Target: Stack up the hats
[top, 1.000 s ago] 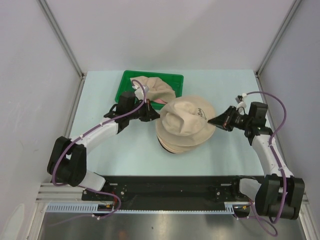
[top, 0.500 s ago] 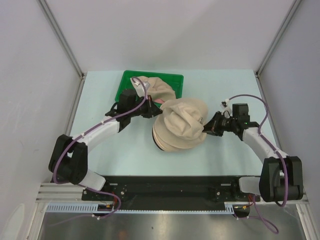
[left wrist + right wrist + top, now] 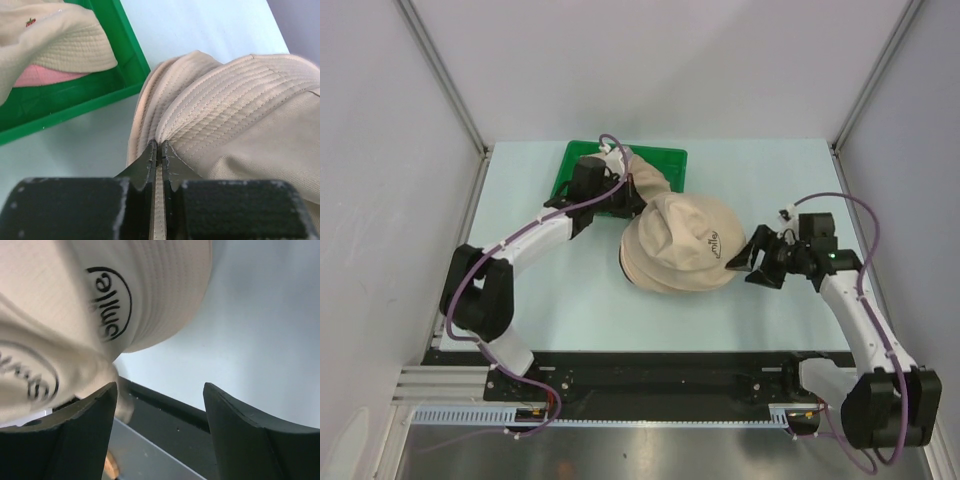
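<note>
While my left gripper (image 3: 157, 146) pinches the uppermost hat (image 3: 685, 235) by its brim, my right gripper (image 3: 748, 264) stands released beside it. Another hat (image 3: 60, 35): in green tray (image 3: 75, 102).

stack of beige hats (image 3: 682, 250) beside another hat (image 3: 645, 178) in green tray (image 3: 570, 166)

The right gripper (image 3: 742, 266) stands with its jaws spread, and the stack of hats (image 3: 680, 250) lies just ahead of its fingertips. On the stack's far side, the left gripper (image 3: 628, 207) reaches the brim edge. Just behind that gripper sits a green tray (image 3: 570, 165) holding another hat (image 3: 655, 176).
</note>
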